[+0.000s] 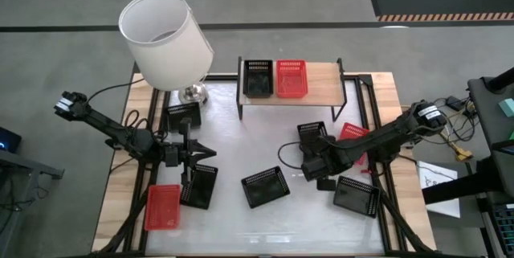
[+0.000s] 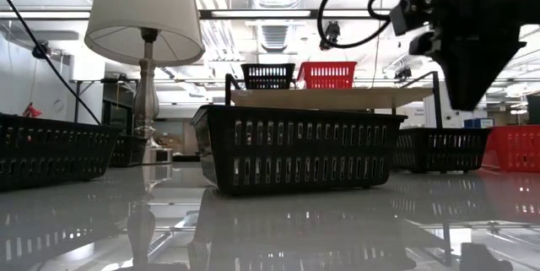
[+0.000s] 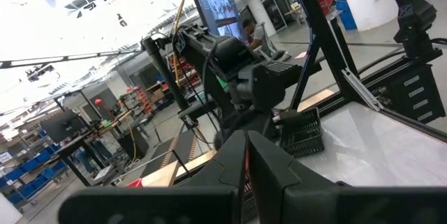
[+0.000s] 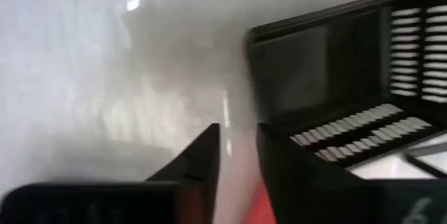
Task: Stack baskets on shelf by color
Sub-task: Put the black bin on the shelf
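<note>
The shelf [image 1: 321,85] stands at the table's far side with one black basket [image 1: 257,77] and one red basket [image 1: 291,77] on its board. Several black baskets lie on the table; the middle one [image 1: 265,186] [image 2: 299,157] rests on its base. My left gripper [image 1: 210,153] [image 3: 246,155] hovers shut at the table's left, above a black basket [image 1: 199,186]. My right gripper [image 1: 299,165] [image 4: 237,155] hangs open by a narrow gap, well above the table [image 2: 468,94], beside the right front black basket.
A lamp [image 1: 166,37] with a white shade stands at the far left corner. A red basket [image 1: 163,207] lies near the left front, another red basket [image 1: 351,133] on the right. More black baskets [image 1: 183,116], [image 1: 312,133], [image 1: 357,195] are scattered about.
</note>
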